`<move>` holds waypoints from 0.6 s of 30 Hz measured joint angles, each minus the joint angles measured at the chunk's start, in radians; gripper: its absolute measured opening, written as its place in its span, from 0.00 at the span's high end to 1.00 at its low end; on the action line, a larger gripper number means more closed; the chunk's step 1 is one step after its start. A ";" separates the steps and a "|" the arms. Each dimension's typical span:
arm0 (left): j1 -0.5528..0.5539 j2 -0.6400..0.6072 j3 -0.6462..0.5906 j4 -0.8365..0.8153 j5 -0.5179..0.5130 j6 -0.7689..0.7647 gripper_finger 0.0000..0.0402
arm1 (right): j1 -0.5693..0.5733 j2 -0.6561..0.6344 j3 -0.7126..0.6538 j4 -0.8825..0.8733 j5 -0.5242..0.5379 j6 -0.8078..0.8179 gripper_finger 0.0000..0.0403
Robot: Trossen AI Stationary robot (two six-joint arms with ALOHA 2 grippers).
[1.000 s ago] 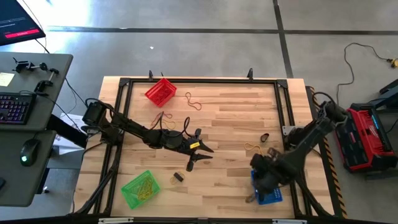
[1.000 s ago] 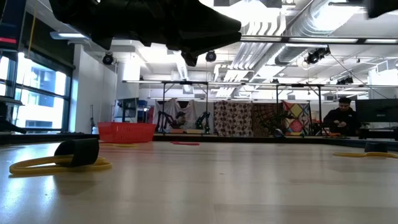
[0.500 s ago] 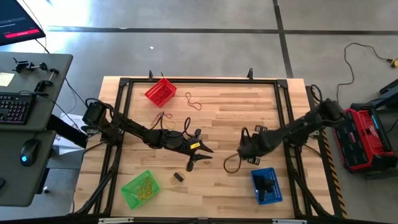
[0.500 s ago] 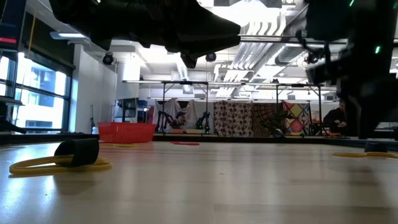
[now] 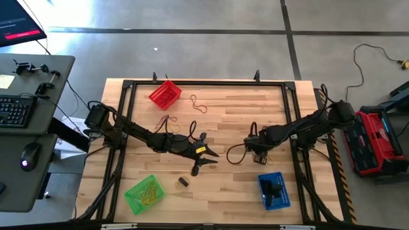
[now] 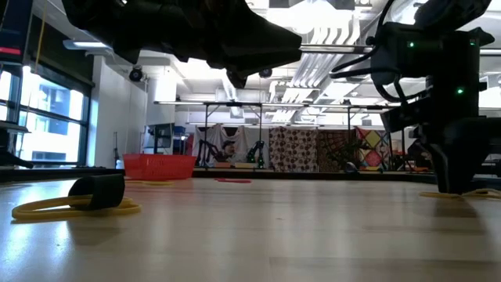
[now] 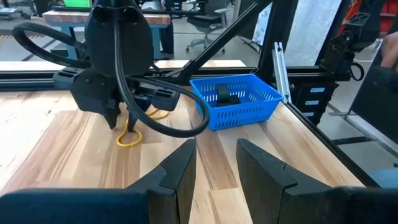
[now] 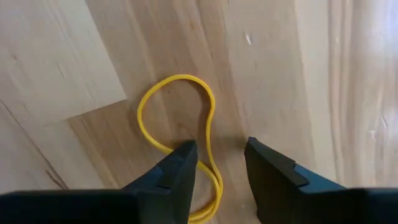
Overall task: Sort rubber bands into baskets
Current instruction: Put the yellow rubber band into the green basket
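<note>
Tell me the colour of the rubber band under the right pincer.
Yellow. The rubber band shows best in the right wrist view.

The yellow rubber band (image 8: pixel 180 134) runs out of sight behind the right gripper's (image 8: pixel 219 163) jaws.

Counter (image 5: pixel 236 115) was light striped wood inside a black frame (image 5: pixel 204 83). Baskets: red basket (image 5: pixel 165 94), green basket (image 5: pixel 144 193) with yellow bands inside, blue basket (image 5: pixel 273 190) with black ones. Yellow rubber band (image 8: pixel 180 140) lay under the right arm; both arms were black. Floor (image 5: pixel 192 38) was grey.
</note>
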 joint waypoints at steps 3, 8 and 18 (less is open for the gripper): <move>0.000 0.000 0.000 -0.001 0.000 -0.015 0.73 | 0.000 0.000 -0.001 0.007 -0.003 -0.004 0.71; 0.000 0.000 0.000 -0.002 0.000 -0.015 0.73 | 0.001 0.002 -0.002 0.014 -0.011 -0.004 0.81; 0.002 0.000 0.000 -0.008 0.000 -0.015 0.73 | 0.013 -0.001 0.185 -0.064 0.068 -0.051 0.98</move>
